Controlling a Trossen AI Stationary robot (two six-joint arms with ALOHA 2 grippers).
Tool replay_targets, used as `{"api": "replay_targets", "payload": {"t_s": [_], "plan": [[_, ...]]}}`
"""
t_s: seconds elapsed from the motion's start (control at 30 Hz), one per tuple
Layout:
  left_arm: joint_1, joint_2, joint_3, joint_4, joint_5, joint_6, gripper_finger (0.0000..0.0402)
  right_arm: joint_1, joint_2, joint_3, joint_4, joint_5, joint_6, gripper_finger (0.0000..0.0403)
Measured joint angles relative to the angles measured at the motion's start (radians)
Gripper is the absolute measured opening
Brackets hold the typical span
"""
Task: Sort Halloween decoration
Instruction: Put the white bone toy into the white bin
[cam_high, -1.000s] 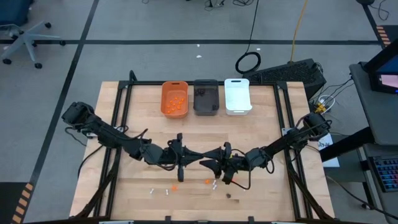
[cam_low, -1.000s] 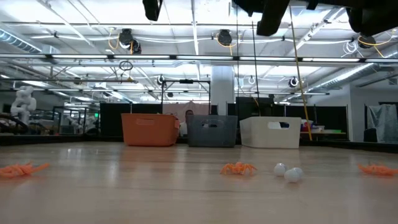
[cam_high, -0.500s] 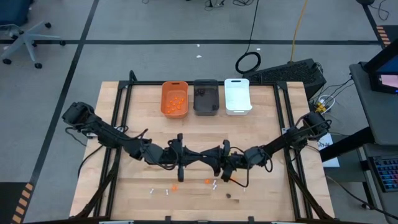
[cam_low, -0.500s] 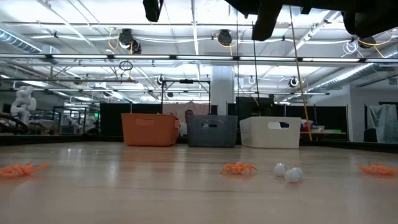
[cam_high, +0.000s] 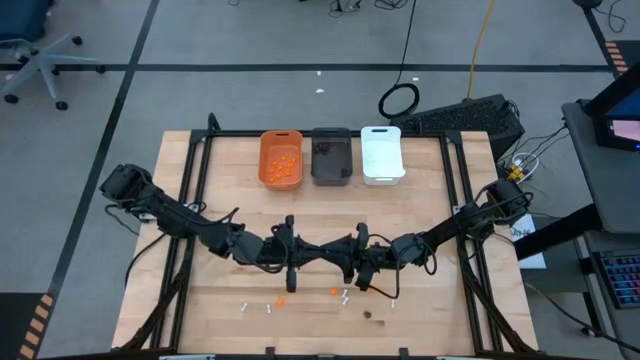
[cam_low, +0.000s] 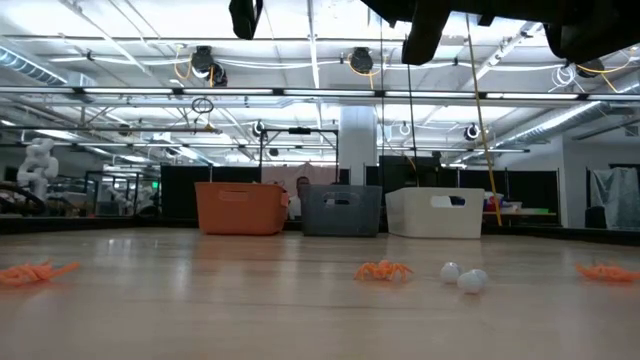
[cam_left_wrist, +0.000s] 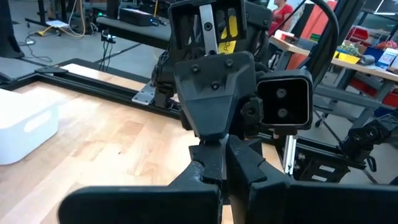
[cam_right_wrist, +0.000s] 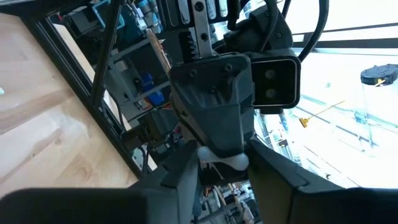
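Above the middle of the table my two grippers meet tip to tip, both roughly level. My left gripper (cam_high: 322, 254) is shut on a small white piece (cam_right_wrist: 224, 162) of Halloween decoration. My right gripper (cam_high: 338, 258) faces it, one finger (cam_right_wrist: 186, 177) on each side of that piece, with a gap still between the fingers. Loose pieces lie on the table near its front edge: orange ones (cam_high: 280, 301) (cam_low: 382, 270), white sticks (cam_high: 270, 308) and a dark lump (cam_high: 367, 314). My left gripper pinches the white piece (cam_right_wrist: 219, 163) at its fingertips, reaching level from the table's left. The piece sticks out beyond the tips, lifted clear of the table. My right gripper has a finger close to each end of the piece; I cannot tell whether they touch it.
Three bins stand in a row at the far edge: orange (cam_high: 281, 158) with orange pieces inside, dark grey (cam_high: 331, 155) and white (cam_high: 381, 154). A black frame (cam_high: 200, 140) runs round the table. Bare wood lies between the bins and the arms.
My right gripper's fingers have drawn closer together around the white piece at my left gripper's tips. The left gripper has stayed shut and still. The pieces on the table have not moved.
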Motion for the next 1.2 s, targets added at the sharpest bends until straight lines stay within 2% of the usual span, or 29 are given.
{"api": "replay_targets", "payload": {"t_s": [0.27,0.5,0.8,1.2], "plan": [[0.000,0.000,0.000,-0.016,0.000,-0.004,0.0001,0.001,0.001,0.000,-0.008,0.000,-0.001,0.0068],[0.000,0.000,0.000,-0.020,0.000,-0.003,0.0004,0.002,0.001,0.000,-0.014,0.000,0.001,0.0071],[0.000,0.000,0.000,-0.025,0.037,-0.014,0.0045,0.003,0.001,0.000,-0.013,-0.005,0.002,0.0066],[-0.001,0.001,0.000,-0.046,0.076,-0.023,0.0061,0.010,0.001,0.000,-0.017,-0.003,0.001,0.0035]]}}
